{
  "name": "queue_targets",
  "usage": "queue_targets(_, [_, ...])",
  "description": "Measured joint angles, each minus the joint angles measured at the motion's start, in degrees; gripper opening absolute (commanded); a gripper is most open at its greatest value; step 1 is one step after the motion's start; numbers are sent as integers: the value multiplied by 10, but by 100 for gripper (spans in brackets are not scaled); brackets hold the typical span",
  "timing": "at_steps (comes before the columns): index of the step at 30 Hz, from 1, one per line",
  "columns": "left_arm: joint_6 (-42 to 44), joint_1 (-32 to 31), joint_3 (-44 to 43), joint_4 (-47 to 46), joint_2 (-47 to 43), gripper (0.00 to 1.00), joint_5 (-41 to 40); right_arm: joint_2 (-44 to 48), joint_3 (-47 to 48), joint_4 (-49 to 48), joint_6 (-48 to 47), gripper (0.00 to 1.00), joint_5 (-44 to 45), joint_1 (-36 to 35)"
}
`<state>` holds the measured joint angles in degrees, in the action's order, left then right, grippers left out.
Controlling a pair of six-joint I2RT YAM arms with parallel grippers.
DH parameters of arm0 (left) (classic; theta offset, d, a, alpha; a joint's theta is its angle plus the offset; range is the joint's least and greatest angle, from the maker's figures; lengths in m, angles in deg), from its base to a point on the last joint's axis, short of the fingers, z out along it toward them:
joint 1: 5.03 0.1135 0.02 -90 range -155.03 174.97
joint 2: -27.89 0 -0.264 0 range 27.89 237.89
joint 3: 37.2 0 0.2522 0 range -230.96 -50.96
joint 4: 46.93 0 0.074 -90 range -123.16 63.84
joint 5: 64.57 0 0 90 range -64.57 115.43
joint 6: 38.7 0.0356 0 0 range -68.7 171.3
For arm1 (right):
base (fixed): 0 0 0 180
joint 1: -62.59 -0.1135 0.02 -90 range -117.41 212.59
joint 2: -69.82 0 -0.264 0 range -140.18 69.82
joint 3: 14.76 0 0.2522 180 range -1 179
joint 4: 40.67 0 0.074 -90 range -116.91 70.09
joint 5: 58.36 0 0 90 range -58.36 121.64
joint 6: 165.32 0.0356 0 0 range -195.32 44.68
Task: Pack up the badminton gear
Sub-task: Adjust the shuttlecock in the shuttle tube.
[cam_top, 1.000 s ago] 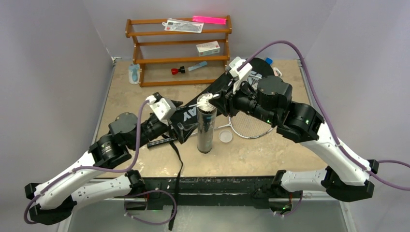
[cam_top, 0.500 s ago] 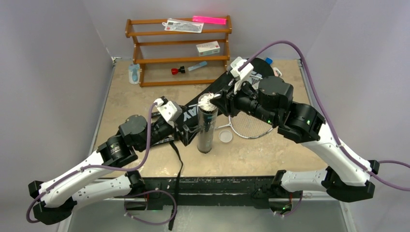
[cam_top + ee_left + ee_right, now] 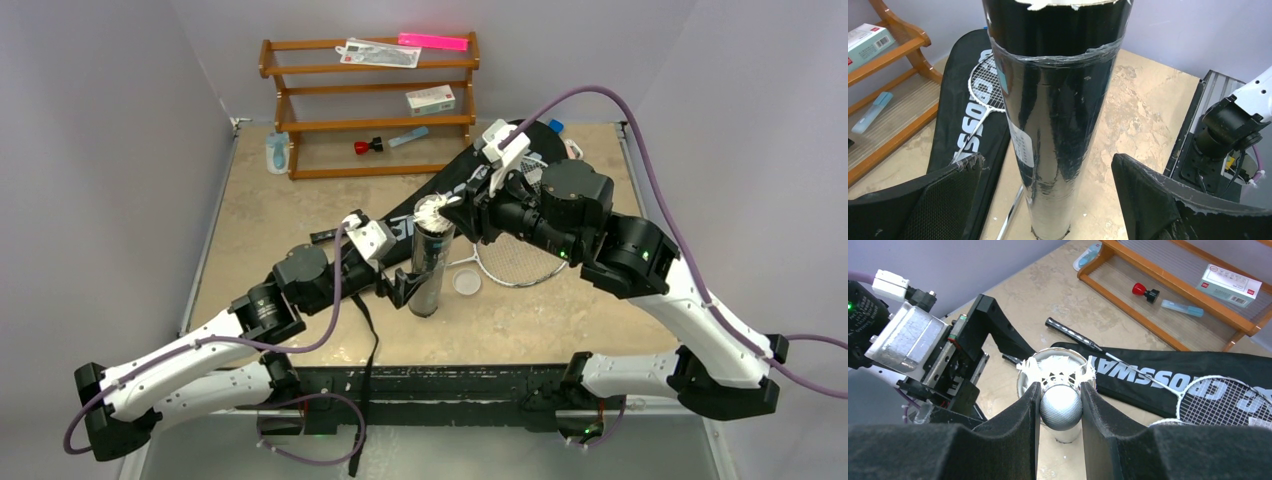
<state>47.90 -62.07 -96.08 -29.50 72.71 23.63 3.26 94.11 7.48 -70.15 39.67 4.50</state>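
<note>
Shuttlecock (image 3: pixel 1060 407): it sits feathers-down in the mouth of the tube (image 3: pixel 430 262), with its rounded head pinched between the fingers of the right gripper (image 3: pixel 462 200).
Handling: I judge it very light and fragile. The feathers would crush or fray easily, so the firm head is the place to hold it, as now.
Tube: it stands upright on the table (image 3: pixel 270 210), just beside the bag (image 3: pixel 1173 372). I judge it light, stiff, glossy and easy to tip, so it is best steadied low on its wall.
Left gripper (image 3: pixel 1047 162): the fingers are spread wide, one on each side of the tube's upper half, with a gap on both sides.
Right gripper: narrow, closed on the shuttlecock's head.
Rackets (image 3: pixel 520 265): I make out two, one with its head to the right of the tube and partly under the right arm (image 3: pixel 600 235). The second lies on the bag.
Hidden: I cannot see inside the tube, how many shuttlecocks it holds, or the bag's opening. The right arm covers much of the bag.
</note>
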Motion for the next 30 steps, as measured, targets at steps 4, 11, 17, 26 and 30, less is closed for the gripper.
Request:
queue_targets(4, [1,0,18,-46,15,100,5,0,0,0,0,0,0,0])
queue_targets(11, [10,5,26,-99,55,100,15,-3,3,2,0,0,-1,0])
queue_targets(17, [17,11,26,-128,82,93,16,-12,16,15,-1,0,-1,0])
queue_targets(26, [35,15,26,-152,105,76,20,-26,34,31,-2,0,0,0])
queue_targets(30, [41,17,26,-152,112,68,29,-29,38,35,-2,0,0,0])
